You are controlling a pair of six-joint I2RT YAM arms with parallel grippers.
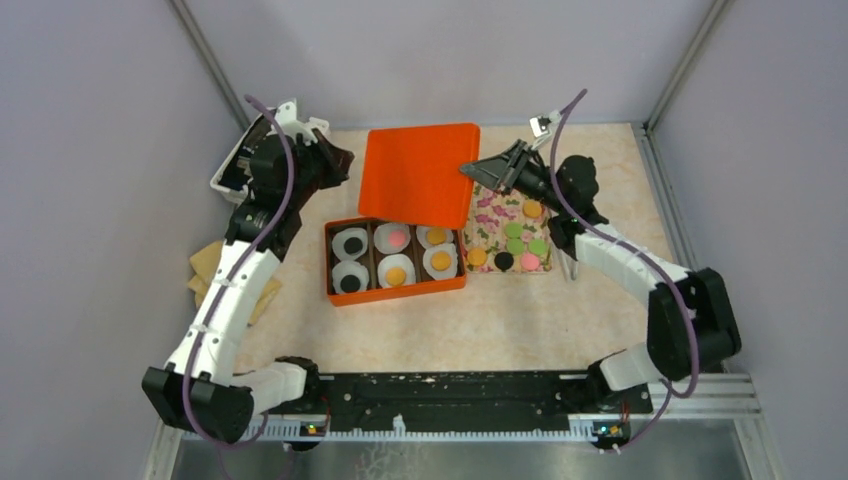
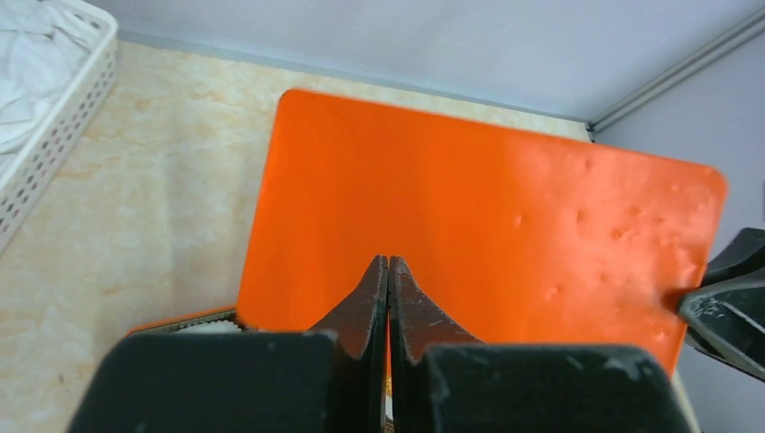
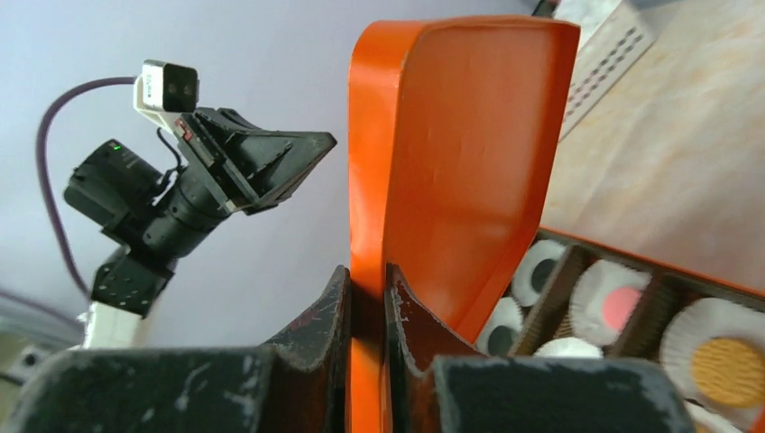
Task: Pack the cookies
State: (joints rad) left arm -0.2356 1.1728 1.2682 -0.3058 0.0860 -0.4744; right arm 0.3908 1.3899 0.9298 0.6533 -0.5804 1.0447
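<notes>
An orange box [image 1: 395, 292] holds six white paper cups, each with one cookie: black [image 1: 352, 243], pink [image 1: 397, 238] and orange [image 1: 441, 261] ones among them. More cookies [image 1: 519, 240] in green, orange, black and pink lie on a patterned sheet [image 1: 487, 212] to the right. The orange lid [image 1: 420, 175] stands tilted over the box's back. My right gripper [image 1: 470, 170] is shut on the lid's right edge; in the right wrist view its fingers [image 3: 368, 289] pinch the lid [image 3: 460, 153]. My left gripper [image 1: 335, 165] is shut and empty by the lid's left side, with its tips [image 2: 388, 266] before the lid [image 2: 487, 207].
A white basket [image 1: 225, 175] sits at the back left and also shows in the left wrist view [image 2: 54, 117]. Tan sheets [image 1: 205, 265] lie at the left under my left arm. Walls close in on three sides.
</notes>
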